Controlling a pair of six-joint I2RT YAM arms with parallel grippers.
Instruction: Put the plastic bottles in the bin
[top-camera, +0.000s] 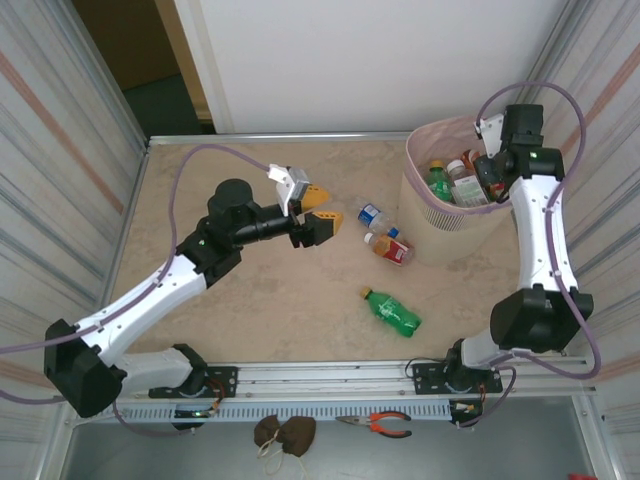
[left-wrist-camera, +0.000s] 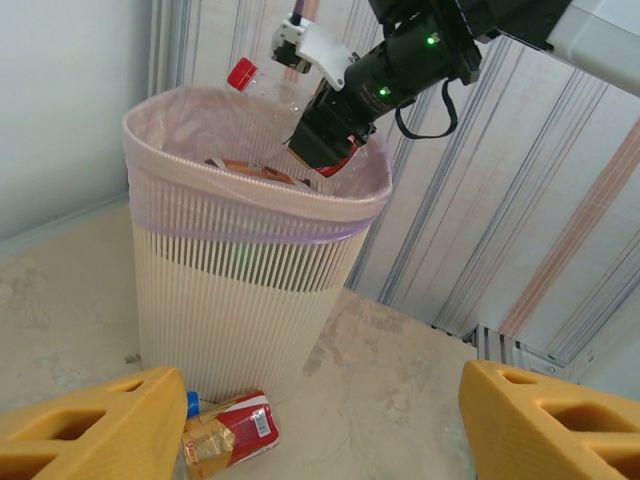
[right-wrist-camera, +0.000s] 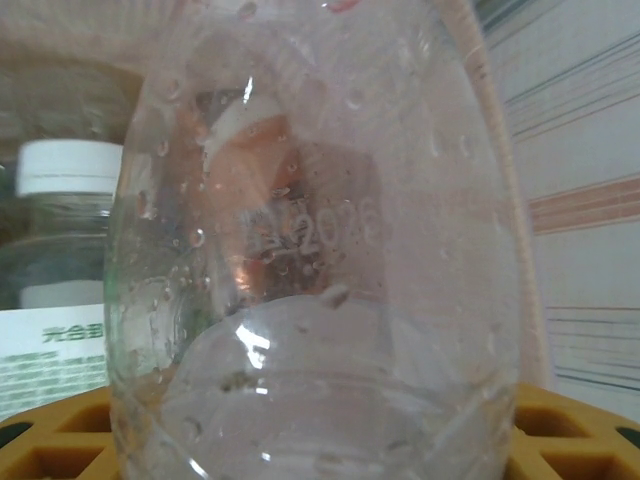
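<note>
Your right gripper (top-camera: 488, 172) is clamped on a clear bottle (left-wrist-camera: 268, 95), its jaws held partway apart by the bottle's body. In the right wrist view the yellow fingers (right-wrist-camera: 60, 430) show at either side of the bottle, low in the picture. The bottle's red cap (left-wrist-camera: 241, 72) is at the end away from the jaws. The bin (left-wrist-camera: 240, 290) stands directly under those jaws, and its pink bag (left-wrist-camera: 150, 170) is folded over the rim. On the held bottle's wall you can read "2026" in faint print; the rest of that line is too blurred to read.

Just past the held bottle, inside the bin, stands a white-capped bottle (right-wrist-camera: 68, 165). Its pale label carries green characters too small to read. A green bottle (top-camera: 438, 182) lies beside it in the bin.

Your left gripper (top-camera: 330, 210) has its jaws wide apart, and they hold and touch nothing. Ahead of them on the table (top-camera: 250, 300) lie a blue-labelled bottle (top-camera: 373, 215) and an amber bottle (left-wrist-camera: 230, 432). The amber bottle lies at the foot of the bin, just beyond the left finger (left-wrist-camera: 90, 425), and you cannot read the print on its red label. A second green bottle (top-camera: 392, 311) lies well apart from those jaws, off to their side, nearer the arm bases.
</note>
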